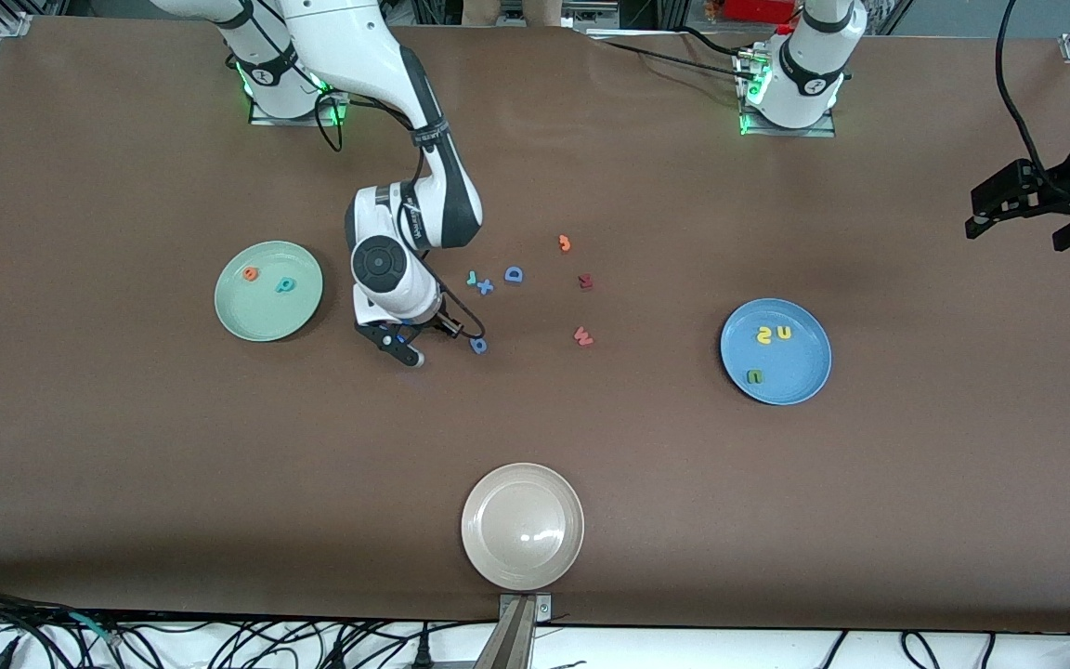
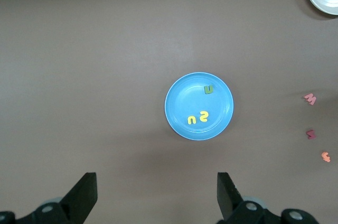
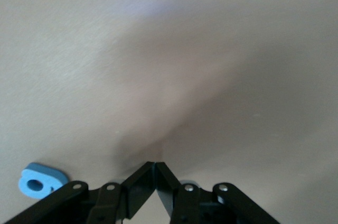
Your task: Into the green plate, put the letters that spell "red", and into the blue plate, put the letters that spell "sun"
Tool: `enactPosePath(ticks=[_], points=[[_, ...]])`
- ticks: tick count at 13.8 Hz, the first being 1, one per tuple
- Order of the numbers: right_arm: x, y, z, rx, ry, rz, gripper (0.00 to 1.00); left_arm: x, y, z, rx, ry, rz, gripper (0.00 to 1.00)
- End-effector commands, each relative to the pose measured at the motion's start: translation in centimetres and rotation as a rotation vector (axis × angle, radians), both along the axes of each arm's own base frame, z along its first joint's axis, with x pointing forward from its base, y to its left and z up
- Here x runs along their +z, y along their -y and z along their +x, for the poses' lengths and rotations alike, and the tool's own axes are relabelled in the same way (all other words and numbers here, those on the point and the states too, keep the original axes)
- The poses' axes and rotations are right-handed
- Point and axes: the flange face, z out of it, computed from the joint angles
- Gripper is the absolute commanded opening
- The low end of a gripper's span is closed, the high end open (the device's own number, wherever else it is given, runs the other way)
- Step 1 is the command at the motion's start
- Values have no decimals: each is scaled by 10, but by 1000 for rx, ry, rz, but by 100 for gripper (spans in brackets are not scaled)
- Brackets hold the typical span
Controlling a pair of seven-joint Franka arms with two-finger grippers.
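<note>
Three plates on the bench: the green plate (image 1: 267, 290) toward the right arm's end, the blue plate (image 1: 776, 351) toward the left arm's end, and a beige plate (image 1: 522, 526) nearest the front camera, with nothing in it.

Green plate holds two letters, an orange "e" (image 1: 250, 273) and a teal "d" (image 1: 286, 285). Blue plate holds three: yellow "s" (image 1: 763, 335), yellow "u" (image 1: 783, 332), green "n" (image 1: 754, 376).

Loose on the bench between the plates I count seven: the small teal "r" (image 1: 472, 277), a blue cross-shaped one (image 1: 486, 287), a blue "D" (image 1: 514, 274), an orange one (image 1: 565, 243), a dark red one (image 1: 586, 281), a pinkish "w" (image 1: 582, 336) and a blue "g" (image 1: 478, 346).

The right gripper (image 1: 402, 346) is down at the bench just beside the "g", fingers pinched together on something I can't make out. The left gripper (image 2: 156, 197) waits high over the blue plate, spread wide open.
</note>
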Motion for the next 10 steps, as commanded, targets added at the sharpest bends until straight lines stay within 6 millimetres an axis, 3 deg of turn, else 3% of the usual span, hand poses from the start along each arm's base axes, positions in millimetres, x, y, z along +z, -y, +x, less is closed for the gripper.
enactPosePath(ticks=[1, 4, 10], points=[[51, 28, 7, -4, -69, 60, 0, 6, 1, 1, 6, -3, -3, 100], [92, 72, 19, -1, -113, 83, 0, 6, 2, 1, 3, -3, -3, 100], [157, 187, 34, 100, -172, 75, 0, 6, 4, 1, 0, -3, -4, 100]])
